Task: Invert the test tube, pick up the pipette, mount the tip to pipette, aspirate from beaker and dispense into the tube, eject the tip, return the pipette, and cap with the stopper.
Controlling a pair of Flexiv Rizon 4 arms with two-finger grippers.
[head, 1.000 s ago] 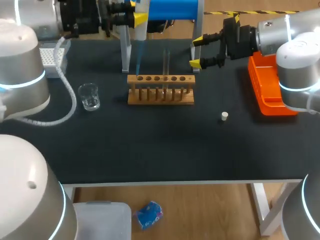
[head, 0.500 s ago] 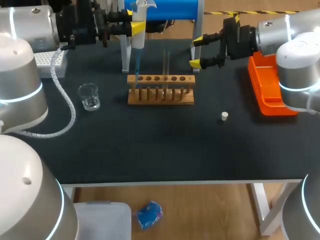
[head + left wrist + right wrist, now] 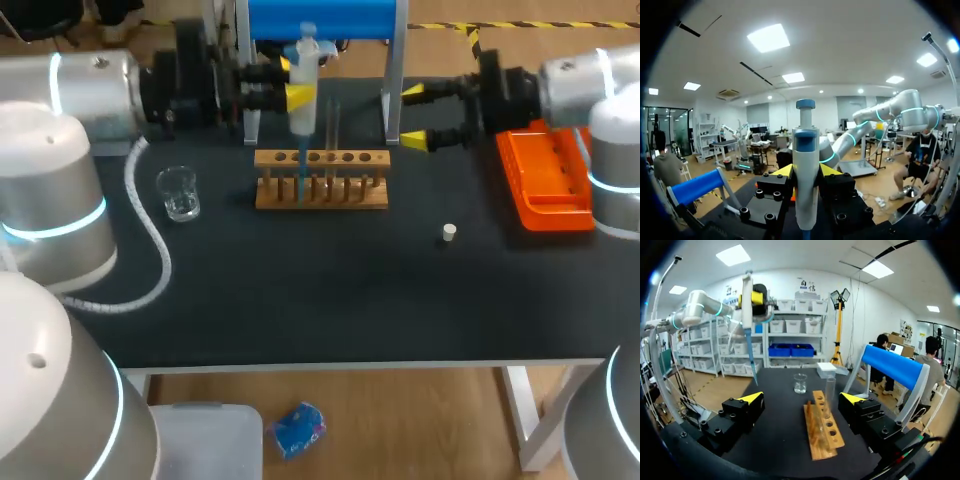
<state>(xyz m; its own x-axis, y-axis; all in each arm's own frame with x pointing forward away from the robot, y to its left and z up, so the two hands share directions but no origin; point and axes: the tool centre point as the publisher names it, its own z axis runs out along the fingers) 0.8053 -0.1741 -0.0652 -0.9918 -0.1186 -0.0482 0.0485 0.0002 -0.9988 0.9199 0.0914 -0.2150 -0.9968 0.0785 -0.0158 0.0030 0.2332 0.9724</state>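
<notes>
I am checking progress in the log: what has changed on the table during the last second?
The left gripper, still shut on the pipette, carried it to the right, so its tip is now over the left holes of the rack. The open right gripper drew back slightly to the right. The beaker, test tube, stopper and orange tray stayed put.

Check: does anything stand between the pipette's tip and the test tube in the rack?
Nothing visible does. The pipette hangs over the left part of the rack. The test tube stands upright just right of it, and the right gripper sits beyond the tube, jaws open.
</notes>
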